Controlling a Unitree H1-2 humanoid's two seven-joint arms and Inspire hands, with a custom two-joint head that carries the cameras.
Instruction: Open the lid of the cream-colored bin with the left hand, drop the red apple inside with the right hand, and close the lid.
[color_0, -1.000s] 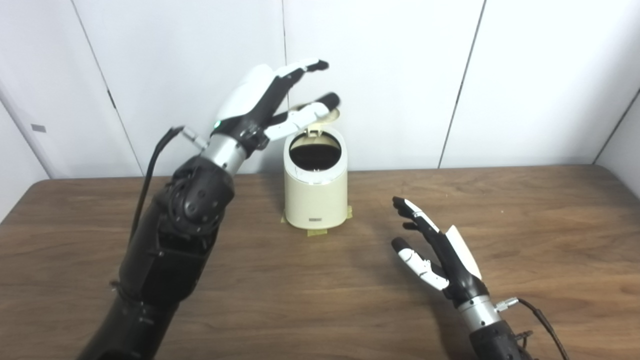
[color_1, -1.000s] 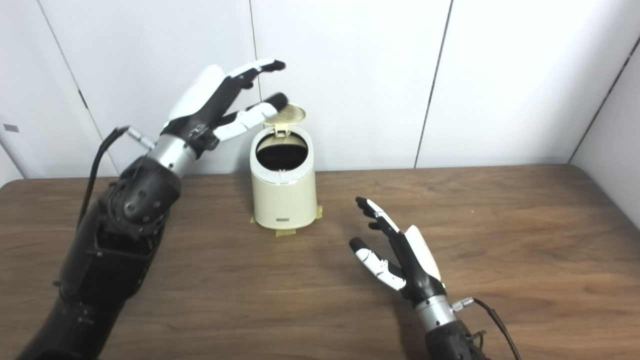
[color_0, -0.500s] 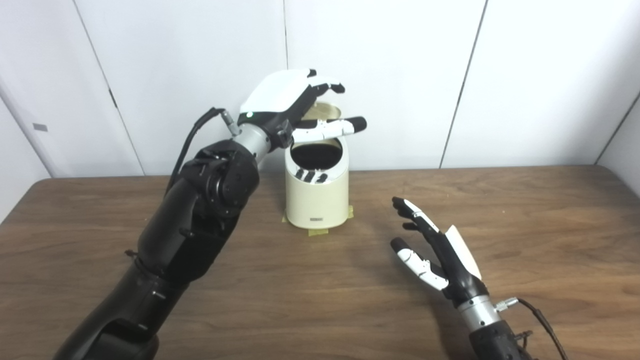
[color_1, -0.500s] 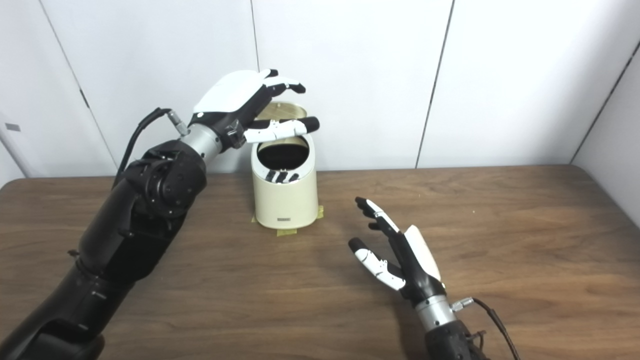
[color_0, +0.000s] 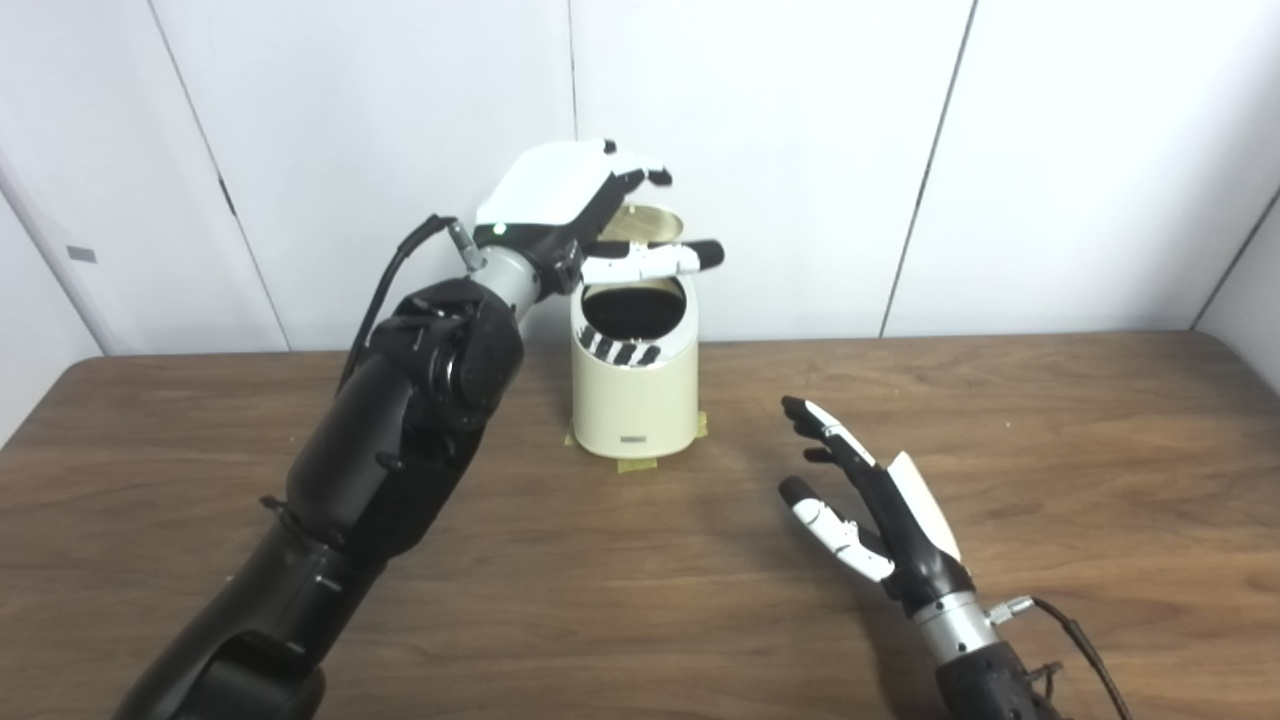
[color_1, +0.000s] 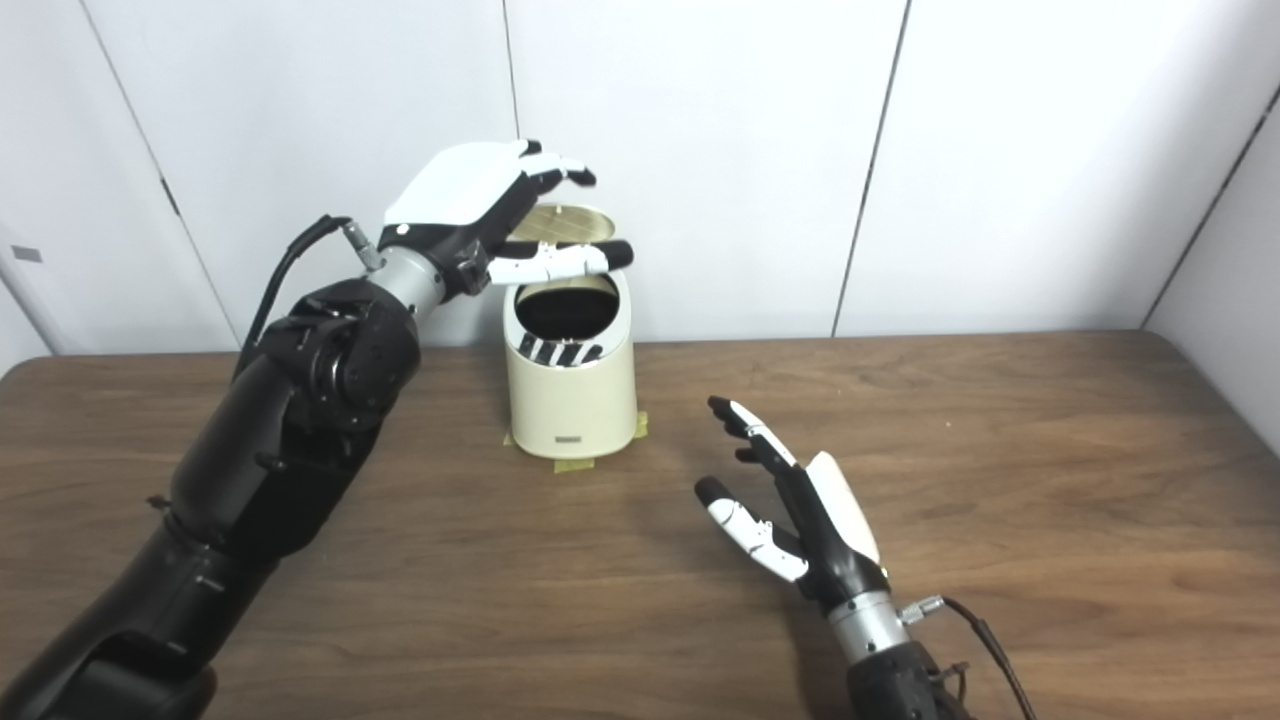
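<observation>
Cream bin (color_0: 633, 385) open on my wooden counter (color_0: 1000, 420).
Left hand (color_0: 575, 205) spread over its raised lid (color_0: 645, 222); right hand (color_0: 875, 510) empty, fingers apart.

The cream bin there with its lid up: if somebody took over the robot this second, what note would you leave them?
Left hand: open, holding nothing, palm down above the cream bin, fingers by the raised lid.
Right hand: open, empty, low over the table, right of the bin.
Bin: at the back of the table, over tape patches, mouth uncovered, inside dark.
Apple: not visible anywhere; it may already be inside, but that cannot be confirmed.
Done: lid opened.
Left: check for the apple, then push the lid shut with the left hand.
</observation>
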